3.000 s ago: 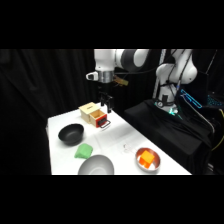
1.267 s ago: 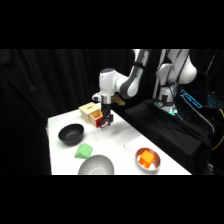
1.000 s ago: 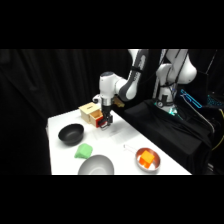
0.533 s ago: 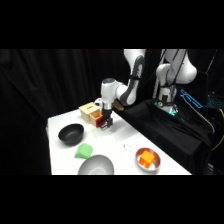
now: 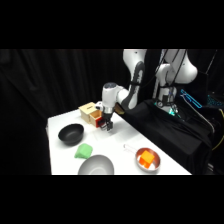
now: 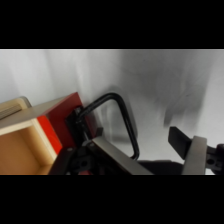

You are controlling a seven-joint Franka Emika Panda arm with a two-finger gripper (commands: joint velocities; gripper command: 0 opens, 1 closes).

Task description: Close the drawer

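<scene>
The drawer (image 5: 98, 120) is the red-fronted part of a small tan wooden box (image 5: 89, 109) near the table's far left. In the wrist view its red front (image 6: 62, 122) fills the left side, with tan wood (image 6: 20, 147) beside it, and the thin dark handle (image 6: 125, 122) loops out from it. My gripper (image 5: 106, 125) is low at the drawer's front, just right of it. In the wrist view the gripper (image 6: 152, 152) is open. One of its fingers (image 6: 112, 155) lies under the handle by the red front, the other stands apart on the right.
A black bowl (image 5: 70, 133) sits left of the box. A green object (image 5: 84, 151) and a grey metal bowl (image 5: 96, 165) lie nearer the front edge. A metal bowl with an orange block (image 5: 147, 159) is at the front right. Dark cloth (image 5: 165, 125) borders the table's right side.
The arm has moved down from above the box. The gripper now sits low against the drawer's front instead of hanging above it.
</scene>
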